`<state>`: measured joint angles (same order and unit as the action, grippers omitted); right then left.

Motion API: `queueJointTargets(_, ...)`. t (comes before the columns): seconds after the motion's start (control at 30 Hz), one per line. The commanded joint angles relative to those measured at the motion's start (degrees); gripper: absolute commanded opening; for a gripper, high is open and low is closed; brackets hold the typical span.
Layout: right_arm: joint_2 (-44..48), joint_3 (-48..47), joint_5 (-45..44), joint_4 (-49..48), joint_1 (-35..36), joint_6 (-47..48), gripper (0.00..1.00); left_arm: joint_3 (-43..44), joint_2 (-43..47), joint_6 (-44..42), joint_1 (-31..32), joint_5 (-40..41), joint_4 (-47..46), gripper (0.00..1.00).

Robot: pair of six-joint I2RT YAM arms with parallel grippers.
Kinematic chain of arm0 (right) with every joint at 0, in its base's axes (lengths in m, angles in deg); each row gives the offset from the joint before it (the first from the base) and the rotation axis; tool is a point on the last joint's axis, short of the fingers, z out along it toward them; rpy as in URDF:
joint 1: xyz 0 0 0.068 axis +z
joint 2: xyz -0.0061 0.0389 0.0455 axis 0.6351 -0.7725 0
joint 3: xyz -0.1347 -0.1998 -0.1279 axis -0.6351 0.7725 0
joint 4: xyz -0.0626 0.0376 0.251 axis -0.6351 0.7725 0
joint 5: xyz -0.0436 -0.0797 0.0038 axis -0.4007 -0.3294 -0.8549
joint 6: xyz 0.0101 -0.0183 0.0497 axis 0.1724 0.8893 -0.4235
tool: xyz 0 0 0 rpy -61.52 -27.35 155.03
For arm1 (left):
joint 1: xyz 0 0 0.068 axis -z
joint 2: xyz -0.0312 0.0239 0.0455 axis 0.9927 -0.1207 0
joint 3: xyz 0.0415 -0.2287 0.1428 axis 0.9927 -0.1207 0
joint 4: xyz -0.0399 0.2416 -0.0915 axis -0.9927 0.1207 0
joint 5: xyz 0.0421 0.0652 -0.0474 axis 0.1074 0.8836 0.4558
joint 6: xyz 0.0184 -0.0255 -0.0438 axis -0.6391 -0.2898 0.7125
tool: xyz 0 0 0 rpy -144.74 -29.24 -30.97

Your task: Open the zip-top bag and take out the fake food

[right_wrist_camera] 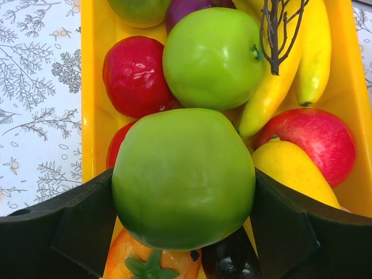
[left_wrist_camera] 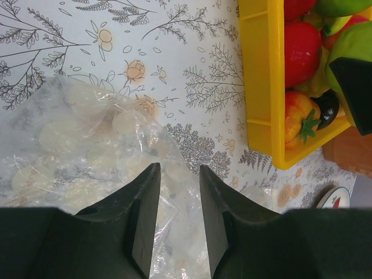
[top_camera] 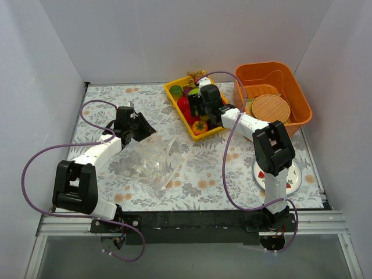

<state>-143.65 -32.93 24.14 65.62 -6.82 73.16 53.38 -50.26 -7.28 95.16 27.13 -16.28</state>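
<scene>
The clear zip-top bag [top_camera: 152, 161] lies crumpled on the flowered cloth, with no coloured fruit showing inside it. My left gripper [top_camera: 141, 129] hangs over its upper left corner. In the left wrist view its fingers stand a little apart [left_wrist_camera: 177, 174], with bag film [left_wrist_camera: 87, 145] under and between them. My right gripper [top_camera: 196, 106] is over the yellow tray [top_camera: 172, 100] and shut on a light green apple [right_wrist_camera: 183, 174]. Under it lie another green apple [right_wrist_camera: 212, 55], red fruits [right_wrist_camera: 135, 75], a lemon-like piece [right_wrist_camera: 293, 174] and a brown twig [right_wrist_camera: 279, 29].
Bananas [right_wrist_camera: 314, 52] and an orange tomato-like fruit [top_camera: 200, 127] lie in the tray too. An orange basket [top_camera: 293, 87] with a woven round mat stands at the back right. A white plate [top_camera: 293, 181] sits near the right arm's base. White walls close in the table.
</scene>
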Motion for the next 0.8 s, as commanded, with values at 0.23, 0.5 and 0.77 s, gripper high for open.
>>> queueJointTargets(0.23, 1.65, -3.63, -3.19, -0.44, -0.08, 1.63, 0.85, -0.38, 3.02, -0.35, -0.23, -0.68, -0.76, 0.33)
queueJointTargets(0.5, 2.61, -3.19, -3.63, -0.61, -0.08, 1.98, 0.95, -0.20, 2.76, -0.35, -0.23, -0.68, -0.85, 0.34)
queueJointTargets(0.77, 3.31, -3.45, -3.45, -0.17, -0.08, 1.89, 0.97, -0.11, 2.85, -0.44, -0.23, -0.59, -0.85, 0.34)
